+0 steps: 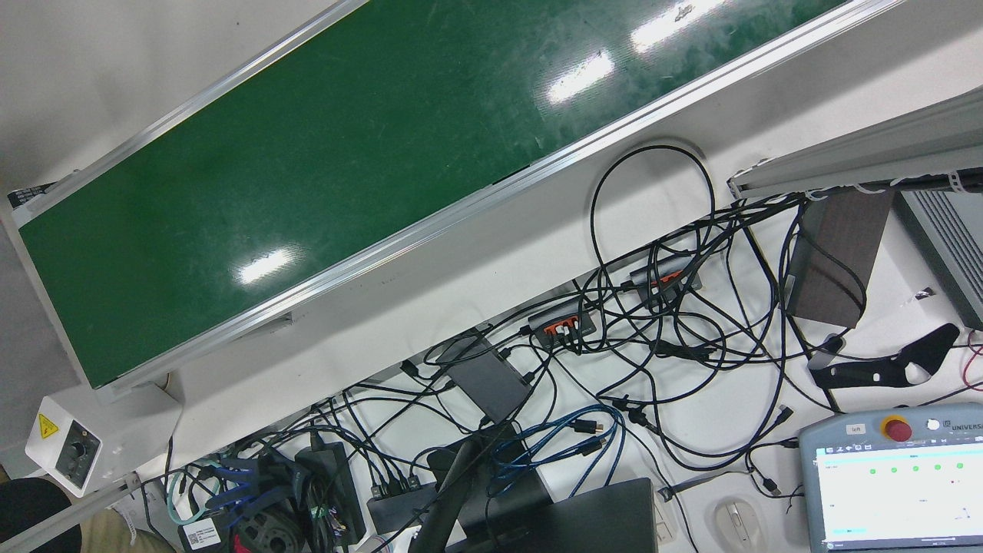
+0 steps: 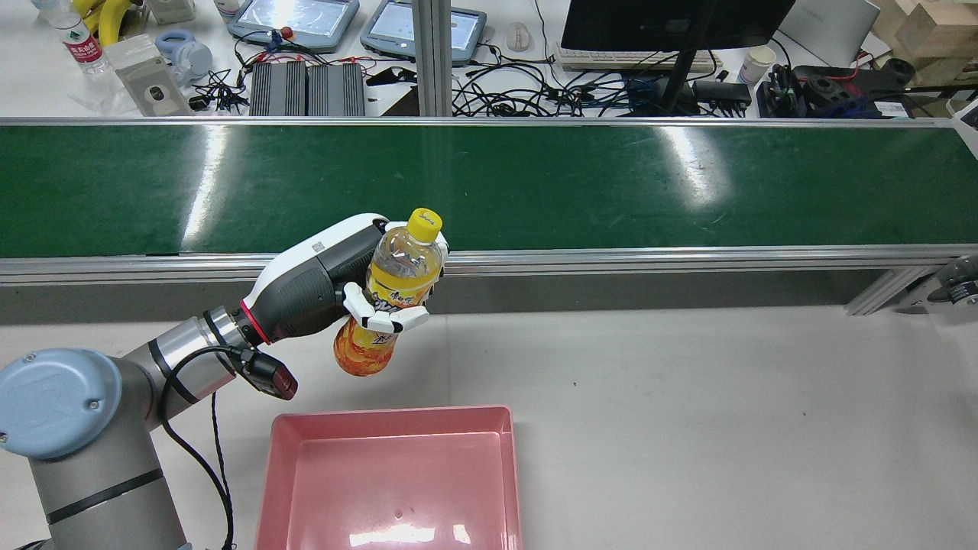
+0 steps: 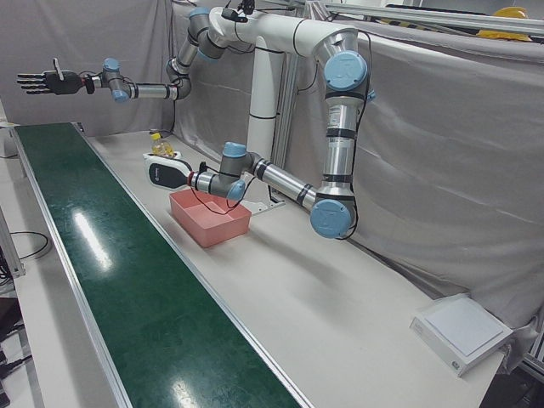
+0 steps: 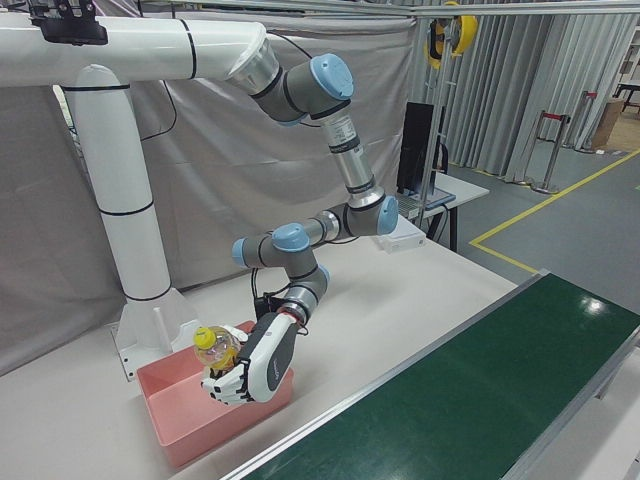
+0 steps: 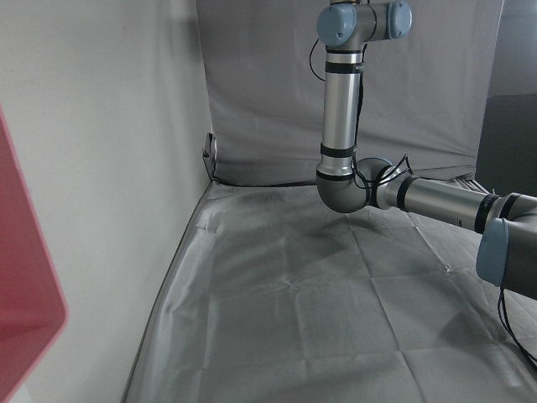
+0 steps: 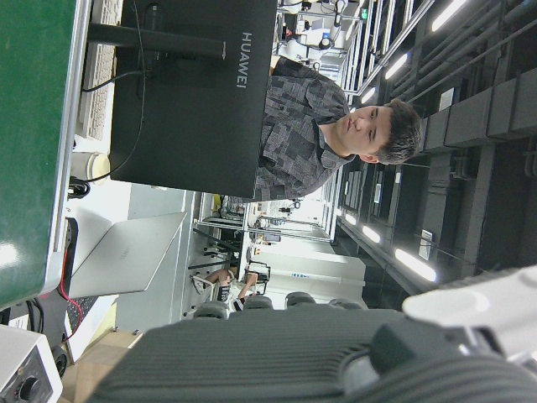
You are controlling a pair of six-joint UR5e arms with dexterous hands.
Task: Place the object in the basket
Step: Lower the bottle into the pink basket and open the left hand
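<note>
- Nearest to us in the rear view we have the pink basket (image 2: 390, 428), and its far rim lies just below the left hand's fingertips.
- Above that rim, the left hand (image 2: 336, 283) has its fingers (image 2: 382, 317) wrapped around the waist of the bottle (image 2: 393, 294), clamped on it from the side.
- We see the bottle roughly upright, leaning a touch, with its yellow cap (image 2: 424, 221) above the fingers and its orange base hanging below them.
- The base is clear of the white table (image 2: 688, 397) and hangs in the air above the basket.
- From the right-front view the same hand (image 4: 250, 370) shows the bottle (image 4: 218, 348) over the basket's (image 4: 180, 420) front edge, fingertips curled across the label.
- Beyond the fingers runs the green conveyor belt (image 2: 535, 183), bare along the stretch behind the cap.
- Further off, in the left-front view, we pick out the right hand (image 3: 38, 82) held high past the far end of the belt, fingers spread apart and holding nothing, though it is small there, so we go by outline only.
- Past the belt sits a cluttered desk with a monitor (image 2: 672, 23) and cables (image 2: 519, 95).
</note>
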